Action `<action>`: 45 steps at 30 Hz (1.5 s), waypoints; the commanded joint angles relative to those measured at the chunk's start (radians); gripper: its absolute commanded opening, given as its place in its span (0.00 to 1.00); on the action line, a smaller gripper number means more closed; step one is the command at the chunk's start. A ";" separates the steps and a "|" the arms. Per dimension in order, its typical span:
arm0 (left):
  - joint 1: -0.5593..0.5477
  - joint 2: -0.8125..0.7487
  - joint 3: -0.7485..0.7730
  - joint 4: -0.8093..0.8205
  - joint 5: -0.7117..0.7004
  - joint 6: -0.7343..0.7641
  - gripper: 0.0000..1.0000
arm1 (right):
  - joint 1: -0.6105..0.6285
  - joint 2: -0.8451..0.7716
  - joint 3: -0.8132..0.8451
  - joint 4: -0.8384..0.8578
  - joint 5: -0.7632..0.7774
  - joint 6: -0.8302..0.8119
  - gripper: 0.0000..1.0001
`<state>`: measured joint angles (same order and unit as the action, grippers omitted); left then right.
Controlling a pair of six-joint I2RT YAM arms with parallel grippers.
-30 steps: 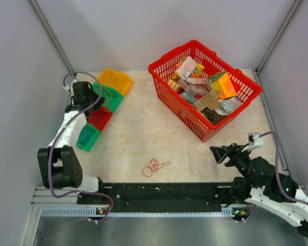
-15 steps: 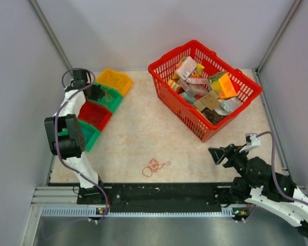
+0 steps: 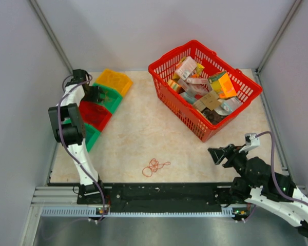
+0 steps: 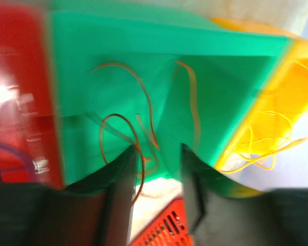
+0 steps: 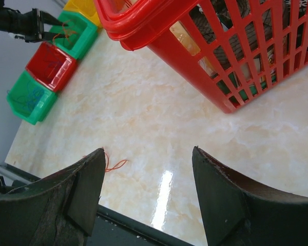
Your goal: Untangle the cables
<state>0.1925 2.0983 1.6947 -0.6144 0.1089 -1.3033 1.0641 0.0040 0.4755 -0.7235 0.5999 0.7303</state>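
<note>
On the table (image 3: pixel 128 138), I seem mid drop-off at the green bin (image 4: pixel 226 97), left gripper (image 4: pixel 158 151) and right gripper (image 5: pixel 148 151) agape; the cables (image 3: pixel 154 166) need pinching next.

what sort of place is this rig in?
Likely a lab test cell: plain grey walls box in a marble-look tabletop, a left arm and right arm sit on a rail at its near edge, and colour-coded bins plus a red basket look like staged props.

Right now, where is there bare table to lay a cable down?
Widest bare stretch: between the bins and the red basket, down to the orange cable tangle. A smaller patch sits between that tangle and the right gripper. Crowded: the basket, and the bins by the left gripper.
</note>
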 commanded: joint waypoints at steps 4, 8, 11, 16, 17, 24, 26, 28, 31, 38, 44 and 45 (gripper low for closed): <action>0.007 -0.139 -0.016 0.010 -0.051 0.047 0.71 | 0.004 -0.076 -0.014 0.030 0.003 0.012 0.68; 0.007 -0.207 -0.046 0.044 -0.034 0.035 0.79 | 0.005 -0.068 -0.018 0.035 0.003 0.008 0.68; 0.004 -0.234 -0.043 0.053 -0.041 0.032 0.80 | 0.005 -0.070 -0.018 0.035 0.003 0.006 0.68; -0.007 -0.245 -0.006 -0.014 -0.098 0.119 0.79 | 0.004 -0.070 -0.021 0.036 -0.002 0.011 0.68; -0.014 -0.250 -0.007 -0.033 -0.148 0.156 0.79 | 0.005 -0.070 -0.023 0.036 0.003 0.012 0.68; -0.070 -0.426 -0.320 0.083 -0.293 0.314 0.63 | 0.005 -0.070 -0.035 0.039 0.005 0.015 0.68; -0.070 -0.464 -0.407 0.198 -0.282 0.392 0.63 | 0.004 -0.070 -0.034 0.039 0.003 0.015 0.68; -0.073 -0.480 -0.461 0.309 -0.230 0.491 0.64 | 0.005 -0.070 -0.035 0.039 0.001 0.015 0.68; -0.087 -0.457 -0.449 0.306 -0.258 0.570 0.64 | 0.005 -0.072 -0.038 0.041 0.003 0.017 0.68; -0.116 -0.454 -0.501 0.425 -0.223 0.751 0.56 | 0.005 -0.090 -0.048 0.039 -0.005 0.023 0.68; -0.114 -0.408 -0.474 0.429 -0.170 0.809 0.61 | 0.004 -0.088 -0.046 0.039 -0.008 0.020 0.68; -0.114 -0.403 -0.471 0.417 -0.179 0.808 0.61 | 0.005 -0.090 -0.048 0.039 -0.006 0.021 0.68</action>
<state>0.0776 1.6680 1.1950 -0.2337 -0.0830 -0.5640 1.0641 0.0044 0.4309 -0.7113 0.5983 0.7452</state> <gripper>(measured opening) 0.612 0.678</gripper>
